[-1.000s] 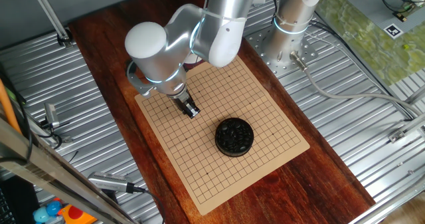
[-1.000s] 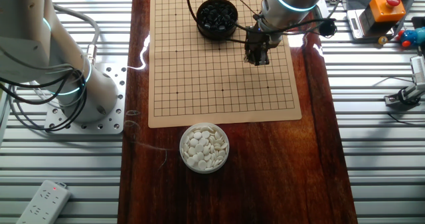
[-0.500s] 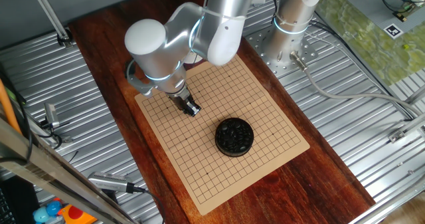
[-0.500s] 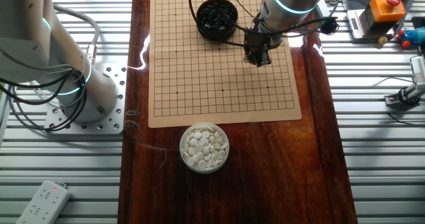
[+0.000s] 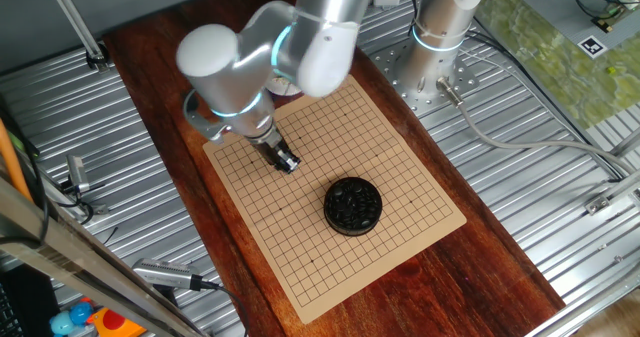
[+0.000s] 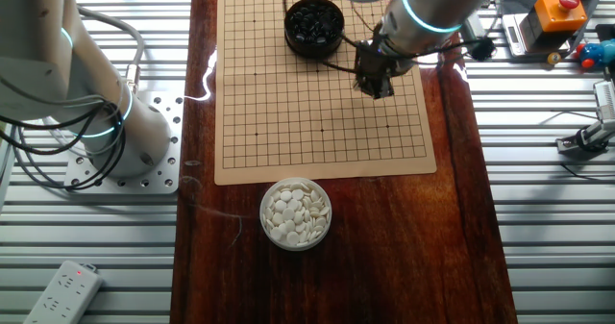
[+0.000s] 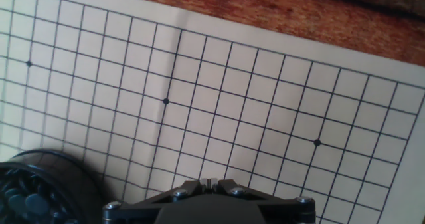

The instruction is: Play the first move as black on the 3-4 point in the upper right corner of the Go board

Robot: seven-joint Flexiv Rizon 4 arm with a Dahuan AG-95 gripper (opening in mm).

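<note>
The tan board (image 5: pixel 385 157) with its black grid lies on the dark wooden tabletop; it also shows in the other fixed view (image 6: pixel 288 122) and fills the hand view (image 7: pixel 232 84). A black bowl of black stones (image 5: pixel 352 205) stands on the board, also seen in the other fixed view (image 6: pixel 313 24) and at the lower left of the hand view (image 7: pixel 36 187). My gripper (image 5: pixel 288 164) hovers just above the board beside the bowl (image 6: pixel 377 87). Its jaws are pressed together (image 7: pixel 209 182); no stone shows between them. No stone lies on the grid.
A bowl of white stones (image 6: pixel 296 213) stands on the tabletop off the board's edge. My arm's base (image 6: pixel 115 122) is bolted beside the table. An orange box with a red button (image 6: pixel 557 12) and a power strip (image 6: pixel 62 290) lie on the metal surround.
The arm's elbow has swung a little sideways. The gripper has stayed in place over the board. Its jaws stay together.
</note>
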